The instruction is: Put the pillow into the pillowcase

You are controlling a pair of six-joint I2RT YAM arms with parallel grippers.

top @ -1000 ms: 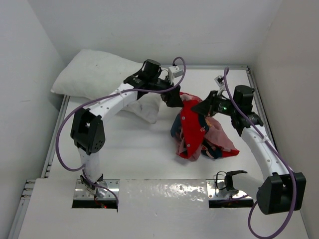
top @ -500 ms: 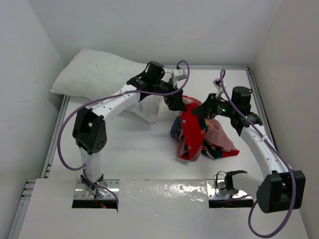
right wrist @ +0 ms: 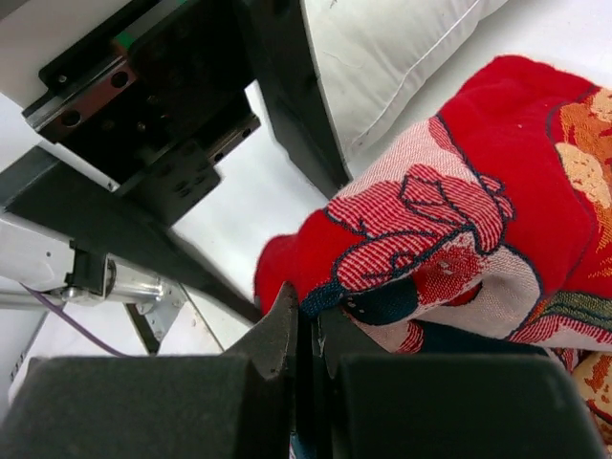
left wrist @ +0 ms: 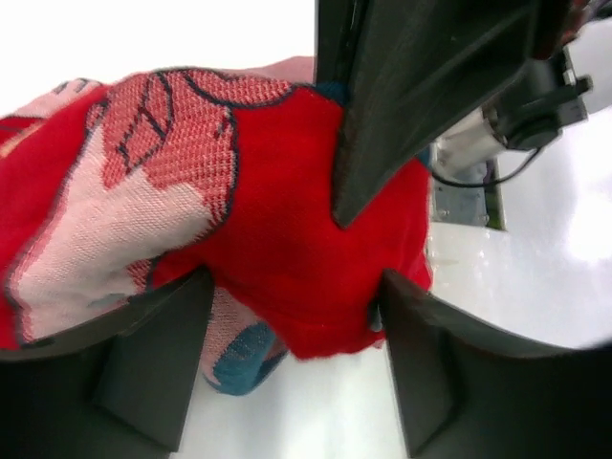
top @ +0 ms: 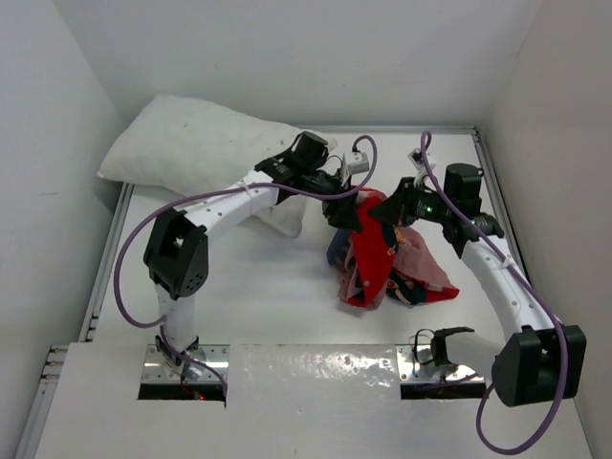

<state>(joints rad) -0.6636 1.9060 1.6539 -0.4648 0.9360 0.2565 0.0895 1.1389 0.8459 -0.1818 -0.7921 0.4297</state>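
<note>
Left gripper (left wrist: 292, 285): jaws stand wide apart, straddling a bulging red fold of the pillowcase (top: 382, 260). Cloth fills the gap between the fingers (left wrist: 153, 368). No pinch is visible in the left wrist view.

Right gripper (right wrist: 306, 308): jaws closed, with a thin edge of the pillowcase caught at the tips. The teal-trimmed hem runs into the closed fingertips. The dark finger of the right gripper shows just above the fold in the left wrist view, so the two grippers are very close together at the same top part of the cloth.

Pillowcase: bunched in a heap at mid-tabletop, right of centre. Its upper end is lifted toward both grippers and the rest is slumped on the tabletop (top: 258, 296). The red printed side is mostly outward, with pale pink fabric showing on the right side of the heap.

Pillow (top: 191, 148): at the far left corner, leaning against the back wall. One corner hangs down beneath the left arm, behind the left gripper. It is apart from the pillowcase and not touched by either gripper.
</note>
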